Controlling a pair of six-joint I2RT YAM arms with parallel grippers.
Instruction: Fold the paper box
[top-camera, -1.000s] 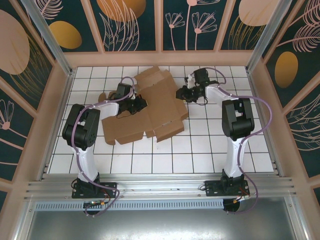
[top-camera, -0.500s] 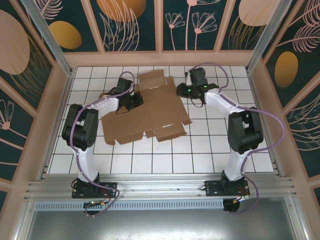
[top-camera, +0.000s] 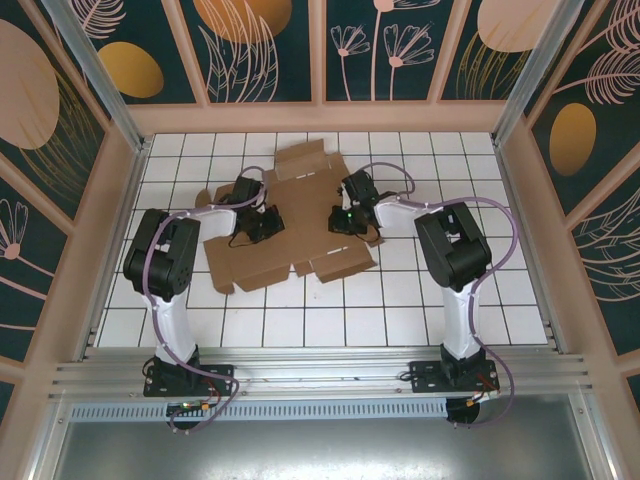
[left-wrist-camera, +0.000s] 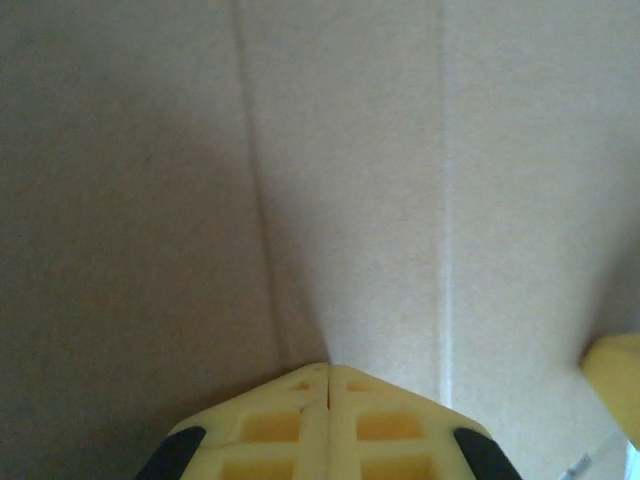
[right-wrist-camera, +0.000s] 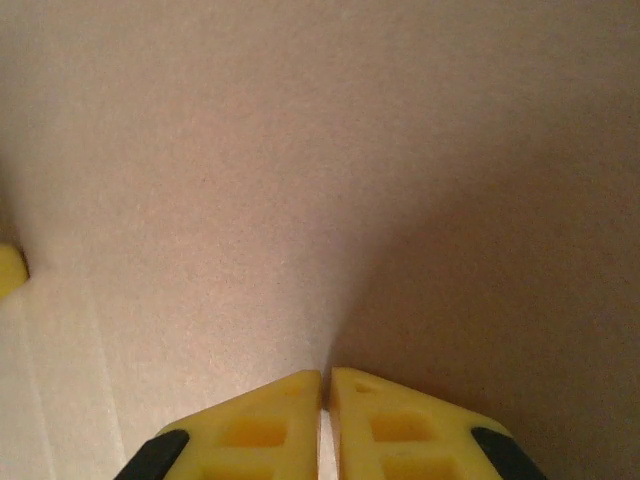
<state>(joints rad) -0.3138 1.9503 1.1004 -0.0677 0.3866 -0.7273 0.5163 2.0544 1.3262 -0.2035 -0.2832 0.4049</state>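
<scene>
One paper box (top-camera: 305, 230) lies on one tiled bench (top-camera: 400, 300). Two arms reach onto the box: left arm (top-camera: 165, 255) at its left side, right arm (top-camera: 450, 250) at its right. Each carries two fingers: left fingers (left-wrist-camera: 270, 425), right fingers (right-wrist-camera: 400, 430).

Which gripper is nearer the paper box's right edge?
Right. The right gripper is over the paper box beside that edge; the left gripper is over its left half.

A robot test cell: white tiled floor (top-camera: 400, 300), aluminium frame rails (top-camera: 320, 365), walls of botanical-print panels (top-camera: 260, 50).
</scene>
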